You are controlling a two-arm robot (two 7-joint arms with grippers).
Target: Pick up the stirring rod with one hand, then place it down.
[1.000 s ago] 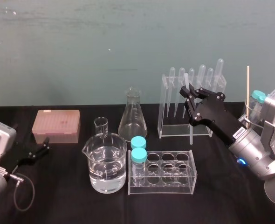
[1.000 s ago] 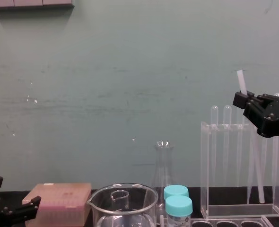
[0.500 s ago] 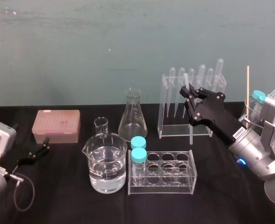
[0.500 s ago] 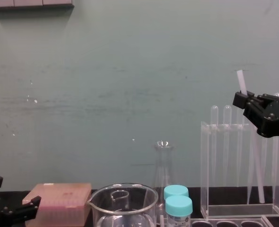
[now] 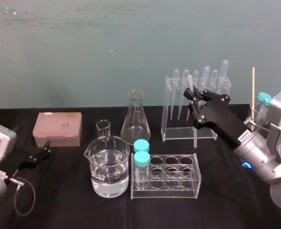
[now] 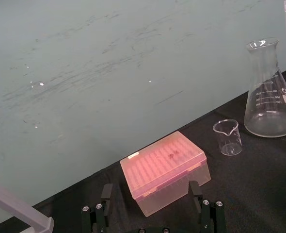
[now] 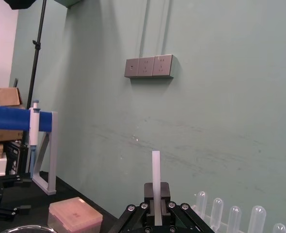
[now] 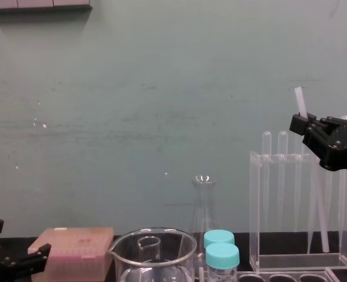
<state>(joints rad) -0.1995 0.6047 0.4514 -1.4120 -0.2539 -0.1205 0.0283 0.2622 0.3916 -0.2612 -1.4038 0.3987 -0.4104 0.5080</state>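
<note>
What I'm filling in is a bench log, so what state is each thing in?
stirring rod: gripped, near upright
right gripper: jaws shut on the stirring rod
left gripper: jaws open, idle at left
large beaker: upright, part-filled with clear liquid
flask: upright, looks empty
two vials: capped, standing in the tube rack
pink box: lid closed

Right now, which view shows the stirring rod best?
Chest view: the stirring rod shows nearly full length, tilted, its top above the right gripper, its lower end near the clear rack's base. Head view foreshortens the rod. Right wrist view shows its top end above the jaws.
</note>
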